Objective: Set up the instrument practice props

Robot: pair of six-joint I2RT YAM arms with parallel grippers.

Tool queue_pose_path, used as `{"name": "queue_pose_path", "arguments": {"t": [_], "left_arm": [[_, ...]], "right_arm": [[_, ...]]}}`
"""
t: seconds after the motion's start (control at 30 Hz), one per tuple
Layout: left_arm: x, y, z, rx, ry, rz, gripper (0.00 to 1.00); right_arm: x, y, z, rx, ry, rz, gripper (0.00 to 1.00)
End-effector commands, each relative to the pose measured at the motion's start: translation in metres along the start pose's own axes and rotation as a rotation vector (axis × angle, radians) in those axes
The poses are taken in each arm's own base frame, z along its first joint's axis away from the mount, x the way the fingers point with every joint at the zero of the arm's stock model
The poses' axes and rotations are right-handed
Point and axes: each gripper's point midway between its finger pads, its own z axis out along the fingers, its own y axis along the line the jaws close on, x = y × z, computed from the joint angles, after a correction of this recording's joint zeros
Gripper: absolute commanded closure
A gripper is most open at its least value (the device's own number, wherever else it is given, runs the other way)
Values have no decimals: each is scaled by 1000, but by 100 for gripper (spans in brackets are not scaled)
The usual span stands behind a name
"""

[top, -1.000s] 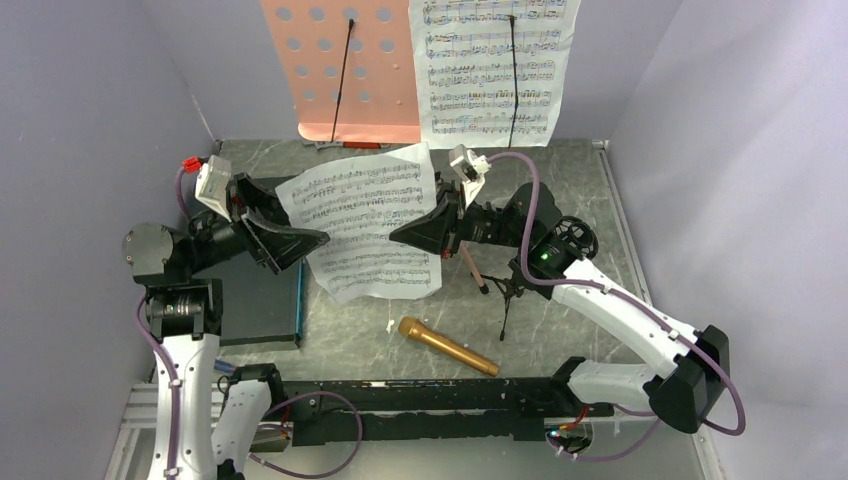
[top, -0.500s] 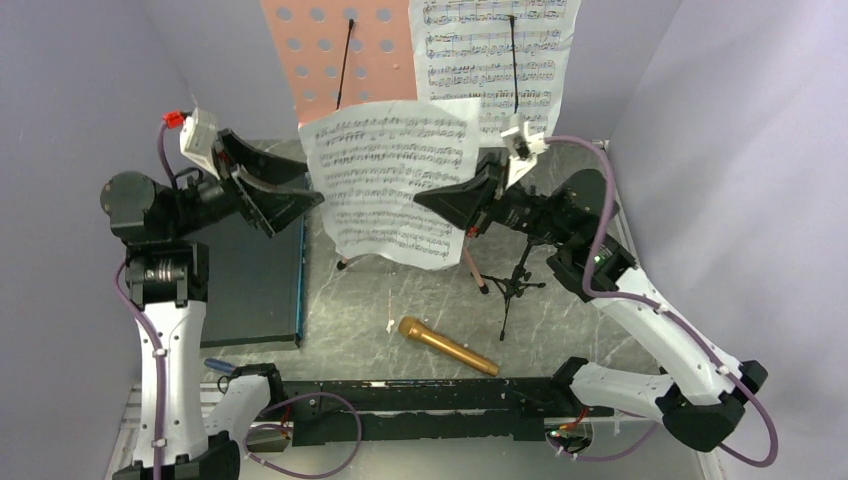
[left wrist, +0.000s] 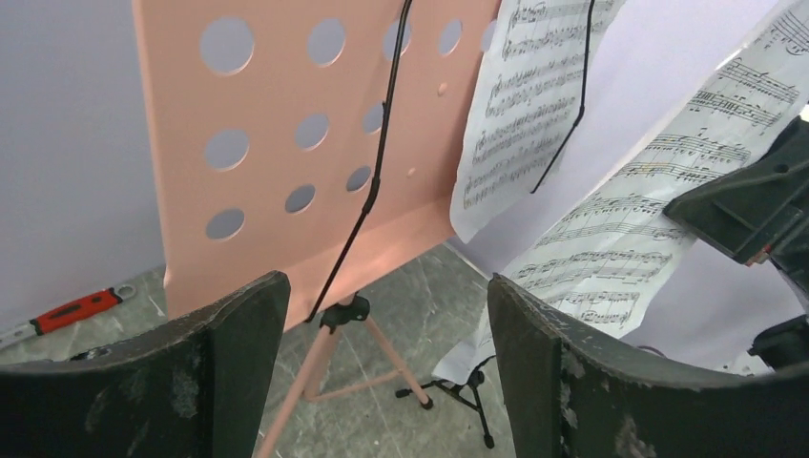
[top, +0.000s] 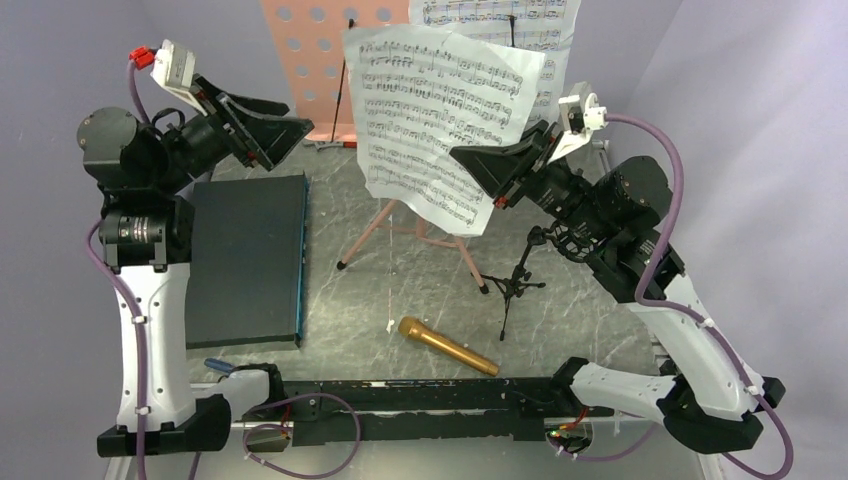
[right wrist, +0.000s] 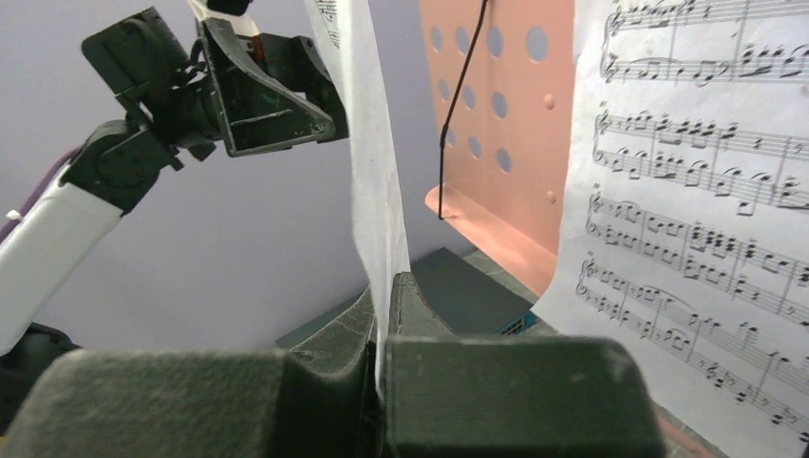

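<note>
My right gripper [top: 462,155] is shut on the right edge of a loose white sheet-music page [top: 440,120], holding it upright in the air in front of the pink perforated music stand [top: 320,50]. The page [right wrist: 372,143] runs edge-on between its fingers. A second page [top: 540,20] rests on the stand's right half under a black wire clip. My left gripper [top: 290,125] is open and empty, left of the held page and facing the stand [left wrist: 286,143]. The gold microphone [top: 448,346] lies on the table. The small black tripod mic stand [top: 515,280] stands beside it.
A dark flat case [top: 245,260] lies on the table at the left, below my left gripper. The stand's pink tripod legs [top: 400,225] spread over the middle of the table. Purple walls close in on the left, back and right.
Both arms have risen. The right gripper has carried the page up and back toward the stand. The left gripper has drawn away from the page's left edge, up and to the left.
</note>
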Motion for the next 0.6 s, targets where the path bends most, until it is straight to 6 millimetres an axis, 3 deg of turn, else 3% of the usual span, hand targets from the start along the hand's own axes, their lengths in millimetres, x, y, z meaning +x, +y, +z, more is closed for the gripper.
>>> {"name": "queue_pose_path", "arguments": {"t": [0.0,0.23,0.57], "left_arm": [[-6,1,13,-72,5,44,20],[7,-12,50,-106,59,127,23],[-13,-10,65,-169,0,176,32]], "right_arm": [[-18,-8,-1,64,-16,-40,100],[-36,-10,-5,100,-43,-74,100],[-56,-11,-5,120,-69,-122,100]]}}
